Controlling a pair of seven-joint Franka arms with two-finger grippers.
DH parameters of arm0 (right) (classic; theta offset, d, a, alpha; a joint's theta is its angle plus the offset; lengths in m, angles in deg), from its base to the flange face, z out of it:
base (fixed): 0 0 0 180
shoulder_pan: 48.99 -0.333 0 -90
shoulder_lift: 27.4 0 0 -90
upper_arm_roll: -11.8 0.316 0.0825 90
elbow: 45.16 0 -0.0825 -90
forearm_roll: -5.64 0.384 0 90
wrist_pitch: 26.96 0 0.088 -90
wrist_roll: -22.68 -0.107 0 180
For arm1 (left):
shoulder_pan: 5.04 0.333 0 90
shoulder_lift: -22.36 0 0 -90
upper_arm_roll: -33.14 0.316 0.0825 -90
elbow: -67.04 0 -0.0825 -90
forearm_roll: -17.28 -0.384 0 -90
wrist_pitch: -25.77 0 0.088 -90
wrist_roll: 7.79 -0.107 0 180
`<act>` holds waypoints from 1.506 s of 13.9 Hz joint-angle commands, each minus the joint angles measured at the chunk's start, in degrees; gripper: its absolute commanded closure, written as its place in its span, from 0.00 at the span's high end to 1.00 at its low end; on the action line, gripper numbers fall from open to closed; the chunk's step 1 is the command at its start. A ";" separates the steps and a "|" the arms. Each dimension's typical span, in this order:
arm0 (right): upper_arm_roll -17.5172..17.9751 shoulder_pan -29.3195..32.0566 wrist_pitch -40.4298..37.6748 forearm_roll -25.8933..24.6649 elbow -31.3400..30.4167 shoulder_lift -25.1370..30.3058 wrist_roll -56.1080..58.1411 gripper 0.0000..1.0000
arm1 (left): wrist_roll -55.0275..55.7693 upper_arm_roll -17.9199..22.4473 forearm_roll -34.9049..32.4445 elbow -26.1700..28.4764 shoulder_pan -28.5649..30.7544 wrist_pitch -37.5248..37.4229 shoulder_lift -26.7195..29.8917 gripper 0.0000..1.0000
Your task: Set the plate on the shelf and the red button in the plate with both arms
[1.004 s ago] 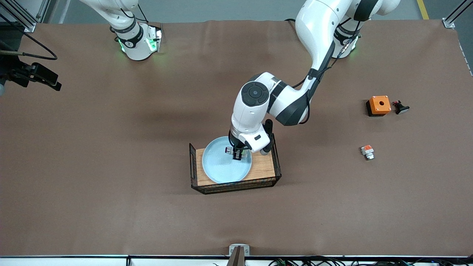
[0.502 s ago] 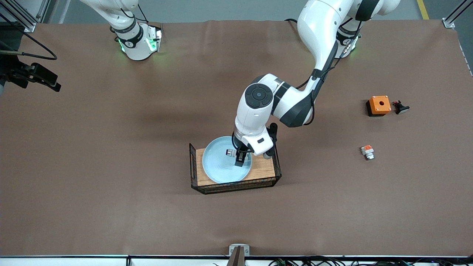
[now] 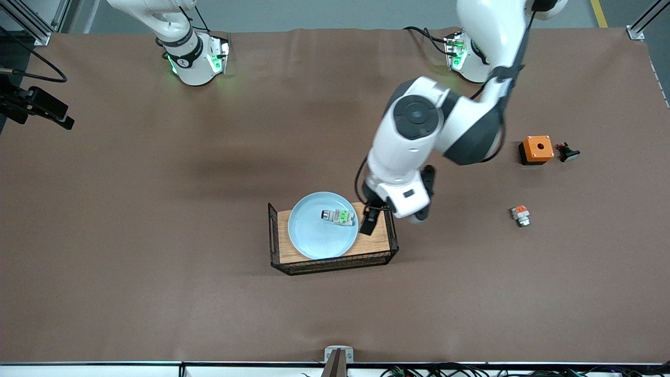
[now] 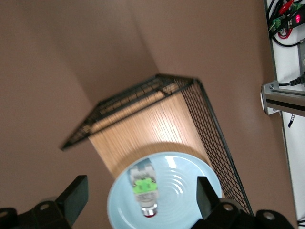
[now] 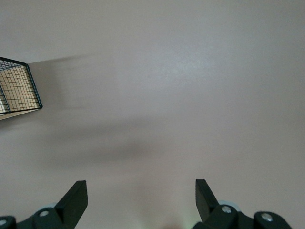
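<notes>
The right hand (image 5: 138, 200) waits at the right arm's end of the table, up over bare brown table (image 3: 157, 209), with its fingers (image 5: 76, 198) spread wide and nothing between them. Mid-table sits a wire-sided wooden tray (image 3: 376, 242), and the pale blue plate (image 3: 314, 238) rests on its board. The red button (image 3: 337, 215) lies on its side in the plate, green block up, touching no finger. The left hand (image 3: 368, 222) hangs over the tray's edge just beside the plate, fingers (image 4: 206, 191) wide apart and empty. Toward the left arm's end lie a white-and-orange button piece (image 3: 520, 215), an orange box (image 3: 537, 149) and a black-bodied button (image 3: 567, 152).
</notes>
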 commanded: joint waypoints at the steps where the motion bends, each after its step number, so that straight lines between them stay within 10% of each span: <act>1: -0.96 -0.98 -0.17 0.19 0.15 1.00 0.65 1.00 | -12.53 0.12 1.50 1.77 2.99 -4.31 3.63 1.00; 10: -0.79 -0.89 -0.52 -0.24 0.33 0.83 0.57 1.00 | -72.82 0.38 0.98 3.35 18.28 -20.22 12.77 1.00; 21: -0.79 -0.72 -0.08 -0.25 0.59 0.56 0.65 1.00 | -95.81 -0.14 2.21 3.00 31.30 -24.71 14.98 1.00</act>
